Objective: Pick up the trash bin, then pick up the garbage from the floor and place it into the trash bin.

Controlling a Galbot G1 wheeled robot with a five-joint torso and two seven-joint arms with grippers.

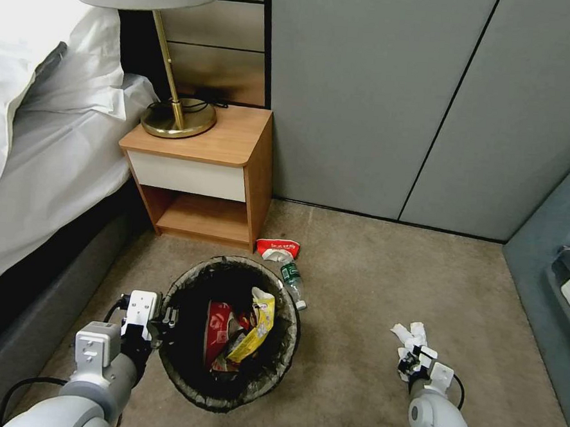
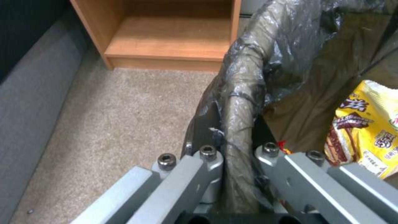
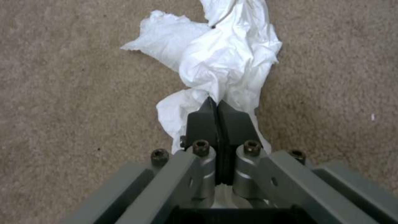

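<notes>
Left gripper (image 1: 166, 320) is clamping the rim of the trash bin (image 1: 225, 397); in the left wrist view its fingers (image 2: 206, 130) are pinching the bag-covered edge (image 2: 244, 93) from both sides. The bin is sitting over the carpet (image 1: 358, 276) just in front of the nightstand (image 1: 204, 163), with a red packet (image 1: 216, 332) and a yellow wrapper (image 1: 255, 331) lying inside it. Right gripper (image 1: 410, 358) is down at the carpet, well right of the bin, fingers (image 3: 232, 121) closed tight on a white crumpled tissue (image 3: 224, 59). A second red packet (image 1: 278, 246) and a small bottle (image 1: 292, 281) are lying on the carpet between nightstand and bin.
</notes>
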